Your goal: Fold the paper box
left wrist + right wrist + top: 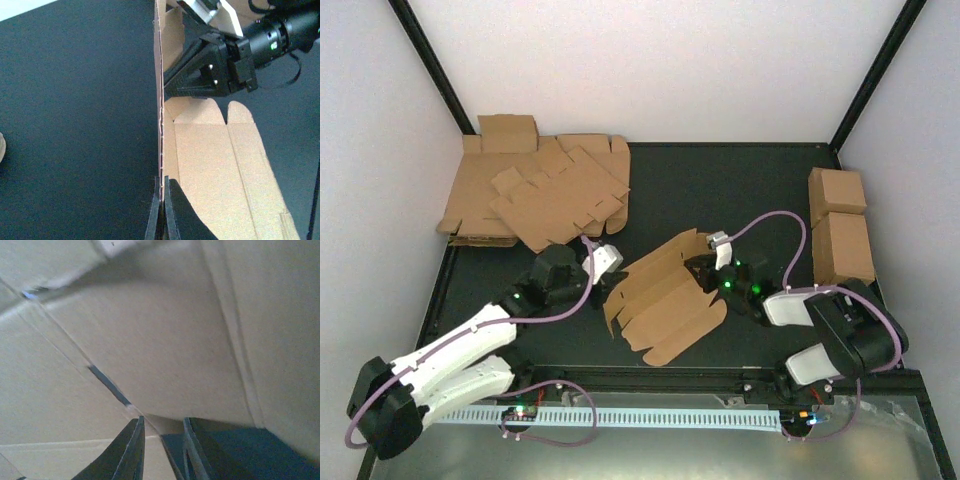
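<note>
Paper box [665, 295] half-folded mid-bench | left gripper [162, 220] jaws pinched on its upright panel edge | right gripper [162, 440] jaws slightly parted inside the box's far-right end

A black table [720, 190] is seen. The paper box [665, 295] is laid near its middle, partly raised. Left and behind the box, a heap of cardboard sheets [540, 190] is placed. Right of the box, two cardboard cuboids [840, 225] are set.
</note>
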Robot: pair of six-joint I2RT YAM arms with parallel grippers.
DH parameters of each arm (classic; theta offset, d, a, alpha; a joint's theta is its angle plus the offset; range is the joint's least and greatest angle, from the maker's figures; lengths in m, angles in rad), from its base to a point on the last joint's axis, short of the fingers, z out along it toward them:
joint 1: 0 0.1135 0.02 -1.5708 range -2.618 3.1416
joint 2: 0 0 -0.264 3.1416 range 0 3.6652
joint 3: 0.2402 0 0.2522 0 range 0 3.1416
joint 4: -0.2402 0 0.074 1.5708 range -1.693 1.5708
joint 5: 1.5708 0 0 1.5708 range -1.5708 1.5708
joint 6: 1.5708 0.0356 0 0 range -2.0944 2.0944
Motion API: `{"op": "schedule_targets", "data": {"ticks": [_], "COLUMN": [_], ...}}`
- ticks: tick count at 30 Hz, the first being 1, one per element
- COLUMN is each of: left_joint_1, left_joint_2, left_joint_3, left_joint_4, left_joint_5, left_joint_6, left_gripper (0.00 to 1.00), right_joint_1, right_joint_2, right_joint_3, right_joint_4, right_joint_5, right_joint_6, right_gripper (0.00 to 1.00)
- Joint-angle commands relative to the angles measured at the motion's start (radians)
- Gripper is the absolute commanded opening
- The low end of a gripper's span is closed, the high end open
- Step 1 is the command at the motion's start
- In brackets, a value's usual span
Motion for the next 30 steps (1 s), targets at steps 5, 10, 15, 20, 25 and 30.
{"op": "schedule_targets", "data": {"ticks": [5,10,15,20,25,30], "left_joint_1": [-0.103,-0.176,-0.25,-0.26,-0.256,-0.252], "left_joint_2": [0.098,0.148,0.201,0.187,0.087,0.028], "left_joint_3": [0.014,0.021,0.039,0.035,-0.002,-0.046], "left_joint_4": [0.027,0.008,-0.019,-0.021,0.018,0.063], "left_joint_5": [-0.158,-0.279,-0.402,-0.475,-0.488,-0.483], "left_joint_6": [0.124,0.164,0.173,0.13,0.101,0.106], "left_gripper": [0.02,0.02,0.01,0.02,0.01,0.02], "right_joint_1": [0.025,0.029,0.031,0.023,0.02,0.019], "right_joint_2": [0.055,0.029,-0.062,-0.212,-0.319,-0.343], "right_joint_3": [-0.008,-0.036,-0.07,-0.05,-0.016,0.06], "right_joint_4": [0.108,0.115,0.048,-0.218,-0.412,-0.623], "right_joint_5": [0.026,0.036,0.073,0.155,0.066,0.07], "right_joint_6": [0.01,0.023,0.027,0.056,0.114,0.105], "right_gripper": [0.24,0.25,0.27,0.41,0.56,0.67]}}
